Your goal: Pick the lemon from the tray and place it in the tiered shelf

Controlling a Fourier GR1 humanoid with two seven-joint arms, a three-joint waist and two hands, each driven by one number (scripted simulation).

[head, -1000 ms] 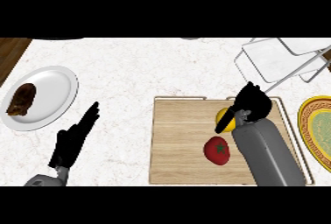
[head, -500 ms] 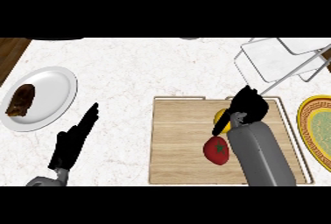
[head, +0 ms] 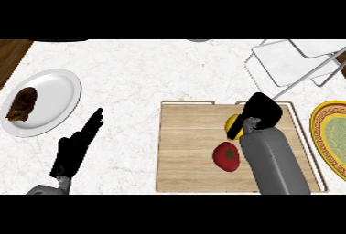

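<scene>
My right hand (head: 262, 109) is down over the small yellow lemon (head: 232, 122) on the pale wooden tray (head: 186, 151), and my fingers curl round its far side, so I judge the grasp is being made or just made. The lemon sits on the tray; lifting it, carrying it to the white wire tiered shelf (head: 294, 59) at the far right of the white marble bench (head: 142, 73), and setting it in are all left to do.

I count one lemon, one red tomato (head: 227, 156) just beside it, one tray, and one shelf. There is one white round plate (head: 49, 93) bearing one brown piece of food (head: 21, 104), and one green patterned plate with a gold rim (head: 329, 132). My left hand (head: 76, 148) rests open on the bench.
</scene>
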